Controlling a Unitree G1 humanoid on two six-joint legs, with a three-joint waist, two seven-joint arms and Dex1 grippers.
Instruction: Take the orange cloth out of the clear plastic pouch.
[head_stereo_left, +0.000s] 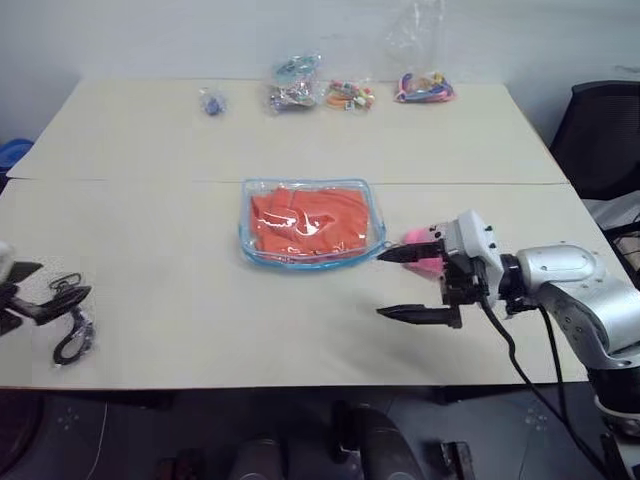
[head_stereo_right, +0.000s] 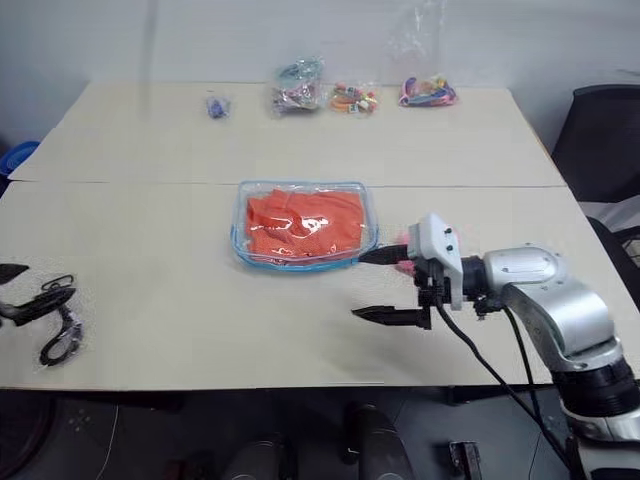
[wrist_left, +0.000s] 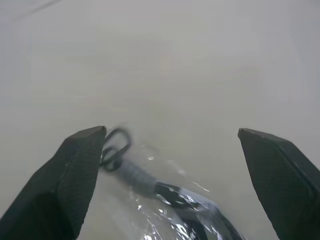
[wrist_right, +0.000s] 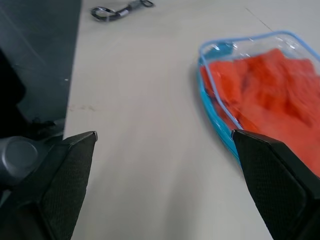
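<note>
**Orange cloth inside the pouch, both grippers wide**

Nearest to the camera, at the front left edge of the table (head_stereo_left: 180, 300), lies a black lanyard with a clip (head_stereo_left: 72, 335), partly inside a clear wrapper. Just above it is the left gripper (head_stereo_left: 35, 290), with its two black fingers spread wide and nothing between them. In the left wrist view the same fingers (wrist_left: 70, 185) stand far apart over the lanyard.

The surface is pale beige and made of two tables pushed together, with a seam running across. Behind it is a plain light wall.

In the middle of the table lies the clear plastic pouch (head_stereo_left: 310, 252), flat, with light-blue zipper edging. The orange cloth (head_stereo_left: 308, 222) is inside it, wrinkled, and fills most of the pouch. At the far edge of the table are a small blue object (head_stereo_left: 211, 102) and three small clear bags of colourful trinkets (head_stereo_left: 345, 92), well apart from the pouch.

To the right of the pouch a pink plush charm (head_stereo_left: 420, 255) shows, partly hidden behind the right gripper (head_stereo_left: 405, 285). This gripper points to the left, toward the pouch, with fingers spread wide, one above the other, holding nothing. The silver right arm (head_stereo_left: 570, 285) reaches in from the right side. A black office chair (head_stereo_left: 605, 140) stands behind the table's right corner.
</note>
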